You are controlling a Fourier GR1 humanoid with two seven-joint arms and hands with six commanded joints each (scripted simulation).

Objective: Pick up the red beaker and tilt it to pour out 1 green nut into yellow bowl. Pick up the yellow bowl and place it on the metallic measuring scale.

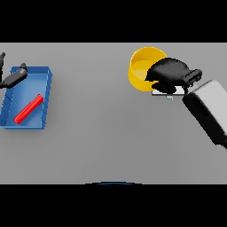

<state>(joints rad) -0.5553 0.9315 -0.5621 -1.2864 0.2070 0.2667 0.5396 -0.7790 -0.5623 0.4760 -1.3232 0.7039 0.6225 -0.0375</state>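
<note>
We see the right hand (170,72) curled over the right rim of the yellow bowl (141,67), gripping it to the left of the metallic measuring scale (177,91), while the left hand (12,77) hovers far off.

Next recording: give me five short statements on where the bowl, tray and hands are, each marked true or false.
1. The right hand is at the yellow bowl. True.
2. The yellow bowl sits inside the blue tray. False: it is far to the right of the tray.
3. A red object lies in the blue tray. True.
4. The left hand is over the bowl. False: it is at the tray's upper left corner.
5. A white plate shows under the right hand. True.
</note>
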